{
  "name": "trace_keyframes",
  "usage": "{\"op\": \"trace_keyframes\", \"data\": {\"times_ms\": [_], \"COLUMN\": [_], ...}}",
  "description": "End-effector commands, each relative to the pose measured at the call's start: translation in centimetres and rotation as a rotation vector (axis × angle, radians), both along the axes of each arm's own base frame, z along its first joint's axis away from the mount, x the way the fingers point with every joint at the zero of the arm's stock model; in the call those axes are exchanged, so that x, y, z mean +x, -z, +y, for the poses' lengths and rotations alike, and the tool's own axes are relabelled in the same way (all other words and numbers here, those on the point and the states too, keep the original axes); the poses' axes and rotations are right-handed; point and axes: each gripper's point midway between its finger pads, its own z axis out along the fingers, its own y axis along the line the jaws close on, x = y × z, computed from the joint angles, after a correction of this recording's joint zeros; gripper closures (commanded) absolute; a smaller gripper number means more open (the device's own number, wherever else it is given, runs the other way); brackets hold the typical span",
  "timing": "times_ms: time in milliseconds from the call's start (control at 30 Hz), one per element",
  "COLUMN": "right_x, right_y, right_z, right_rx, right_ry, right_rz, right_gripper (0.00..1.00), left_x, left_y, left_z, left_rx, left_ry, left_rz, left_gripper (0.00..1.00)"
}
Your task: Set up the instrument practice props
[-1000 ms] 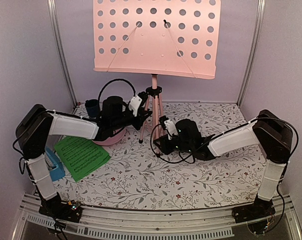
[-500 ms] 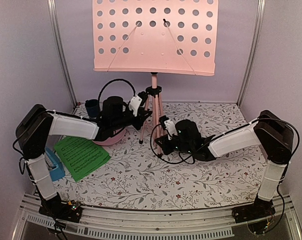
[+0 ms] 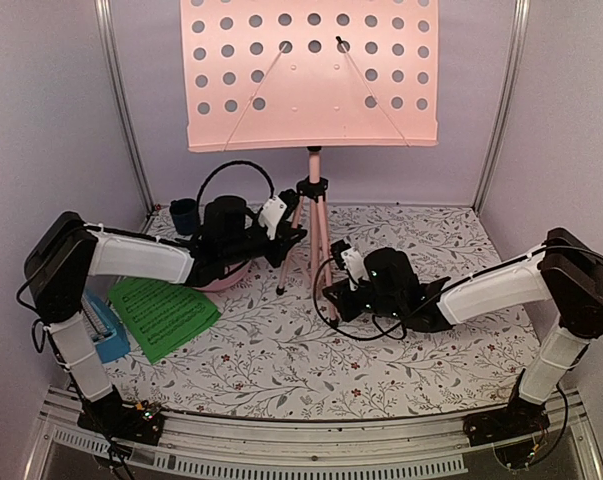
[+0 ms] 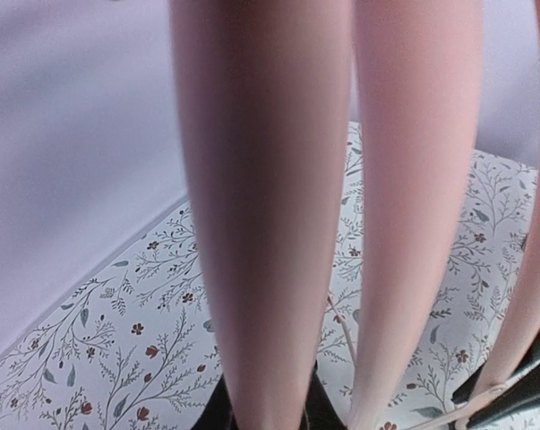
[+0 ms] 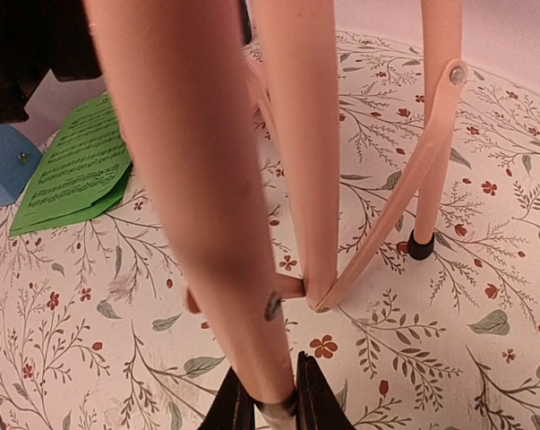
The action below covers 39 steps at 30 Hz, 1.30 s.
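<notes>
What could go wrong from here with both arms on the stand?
Left gripper and right gripper each clamp a different leg of the music stand; uneven pulls could bend the legs or tip the wide, top-heavy stand. The green pages lie near one foot; a dragged foot might snag them.

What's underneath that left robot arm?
A round pink disc pokes out beneath the left arm, mostly covered by it. The green sheet-music pages lie beside it. Whether anything else sits under the arm cannot be seen.
</notes>
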Motion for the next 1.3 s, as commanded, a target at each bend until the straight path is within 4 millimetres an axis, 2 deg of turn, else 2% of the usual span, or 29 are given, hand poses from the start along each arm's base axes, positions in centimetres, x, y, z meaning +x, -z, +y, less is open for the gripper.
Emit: {"op": "trace_keyframes", "data": {"times_ms": [0, 133, 300, 433, 567, 800, 1100, 1267], "right_x": [-1.1, -1.9, -2.9, -3.9, -5.7, -9.1, -10.4, -11.8], "right_y": [1.5, 1.9, 1.6, 1.1, 1.7, 3.7, 4.1, 4.2], "right_z": [-3.0, -4.1, -5.1, -4.8, -4.1, -3.0, -3.4, -2.3], "right_rx": [-0.006, -0.019, -0.041, -0.069, -0.112, -0.141, -0.121, -0.113], "right_ry": [0.100, 0.112, 0.108, 0.078, 0.036, -0.014, -0.020, -0.073], "right_rz": [0.090, 0.105, 0.102, 0.081, 0.077, 0.127, 0.160, 0.163], "right_gripper": [1.00, 1.00, 1.00, 1.00, 1.00, 1.00, 1.00, 1.00], "left_x": [2.0, 1.3, 0.8, -0.1, -0.7, -0.6, -0.2, 1.1], "left_y": [-1.2, -1.1, 0.6, 1.7, 2.3, 1.8, 1.2, 0.5], "left_z": [4.6, 5.6, 6.5, 7.2, 8.0, 9.3, 9.9, 10.8], "left_rx": [0.109, 0.135, 0.179, 0.153, 0.161, 0.184, 0.215, 0.240], "left_ry": [-0.161, -0.171, -0.170, -0.158, -0.172, -0.207, -0.202, -0.236], "left_rz": [-0.095, -0.097, -0.047, -0.006, 0.003, -0.014, -0.046, -0.072], "left_gripper": [1.00, 1.00, 1.00, 1.00, 1.00, 1.00, 1.00, 1.00]}}
